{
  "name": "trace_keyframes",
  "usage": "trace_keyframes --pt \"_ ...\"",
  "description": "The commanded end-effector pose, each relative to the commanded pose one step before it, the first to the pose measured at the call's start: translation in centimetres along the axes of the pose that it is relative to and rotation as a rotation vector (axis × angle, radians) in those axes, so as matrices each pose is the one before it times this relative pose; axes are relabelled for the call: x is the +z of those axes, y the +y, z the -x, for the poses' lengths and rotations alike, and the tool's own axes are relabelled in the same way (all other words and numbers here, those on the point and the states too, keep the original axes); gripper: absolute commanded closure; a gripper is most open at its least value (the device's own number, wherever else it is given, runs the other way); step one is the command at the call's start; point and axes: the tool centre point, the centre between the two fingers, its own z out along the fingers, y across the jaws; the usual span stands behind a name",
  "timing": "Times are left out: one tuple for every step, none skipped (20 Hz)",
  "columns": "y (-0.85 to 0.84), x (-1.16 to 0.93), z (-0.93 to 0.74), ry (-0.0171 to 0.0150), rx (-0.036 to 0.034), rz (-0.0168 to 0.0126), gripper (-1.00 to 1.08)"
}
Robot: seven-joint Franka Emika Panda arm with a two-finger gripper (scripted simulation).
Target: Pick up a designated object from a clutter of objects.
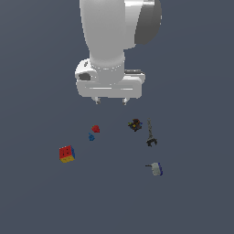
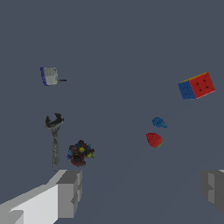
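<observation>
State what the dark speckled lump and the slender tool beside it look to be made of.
Dark speckled lump: matte brown-black with orange and yellow specks and a bumpy outline; the render leaves its material open. Slender tool: plain dark grey with an open forked head, probably metal, though it shows no shine.

speckled item [image 1: 135,124] | tiny, dark, lumpy, orange-yellow specks | lying free just beside slender tool [image 1: 150,135]

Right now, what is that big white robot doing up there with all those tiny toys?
The robot arm hangs over the scattered bits with its gripper open and empty. It is after the tiny dark speckled lump, which lies beside the slender grey tool. The colour cube, red lump, blue lump and white-blue item lie untouched.
</observation>
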Motion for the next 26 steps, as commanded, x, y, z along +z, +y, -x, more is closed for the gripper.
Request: trace_keyframes --pt "0.001 0.0 0.0 0.0 0.0 0.0 -0.92" --pt "-0.031 -0.01 -0.012 0.00034 -0.00057 0.00018 -0.92" --pt "-0.115 -0.043 -0.026 0.00126 -0.00206 0.00062 -0.92" --pt "-0.178 -0.067 -0.048 0.00196 -0.00317 0.00094 -0.92" --pt "-0.25 -0.098 -0.066 0.00276 -0.00434 0.00129 -0.92" --pt "-0.321 -0.136 -0.085 0.00357 -0.00539 0.0016 -0.92" --pt "-0.389 -0.183 -0.103 0.00438 -0.00617 0.00184 -0.92" --pt "-0.357 -0.195 -0.098 0.00409 -0.00516 0.00156 -0.92" --pt "-0.284 -0.185 -0.08 0.00333 -0.00353 0.00112 -0.92" --pt "-0.211 -0.172 -0.061 0.00256 -0.00198 0.00071 -0.92" --pt "-0.139 -0.156 -0.04 0.00184 -0.00056 0.00034 -0.92" --pt "-0.065 -0.11 -0.029 0.00074 0.00064 -0.00003 -0.92" --pt "0.003 -0.061 -0.001 0.00015 0.00117 -0.0002 -0.92" --pt "0.035 0.011 0.01 -0.00032 0.00059 -0.00015 -0.92" --pt "0.023 0.082 0.005 -0.00065 -0.00073 0.00005 -0.92" --pt "0.014 0.109 0.015 -0.00015 -0.00192 0.00034 -0.92" --pt "-0.028 0.159 0.007 -0.00008 -0.00366 0.00067 -0.92" --pt "-0.059 0.202 0.005 0.00012 -0.00521 0.00098 -0.92" --pt "-0.082 0.246 0.004 0.00028 -0.00664 0.00125 -0.92" --pt "-0.11 0.29 0.004 0.00041 -0.00816 0.00153 -0.92" --pt "-0.127 0.335 0.006 0.00049 -0.00945 0.00174 -0.92" --pt "-0.141 0.38 0.011 0.00049 -0.01065 0.0019 -0.92" --pt "-0.151 0.432 0.019 0.00043 -0.0119 0.00206 -0.92" --pt "-0.163 0.479 0.027 0.00039 -0.01311 0.00219 -0.92" --pt "-0.184 0.521 0.033 0.00045 -0.01445 0.00234 -0.92" --pt "-0.21 0.564 0.04 0.00054 -0.01596 0.0025 -0.92"
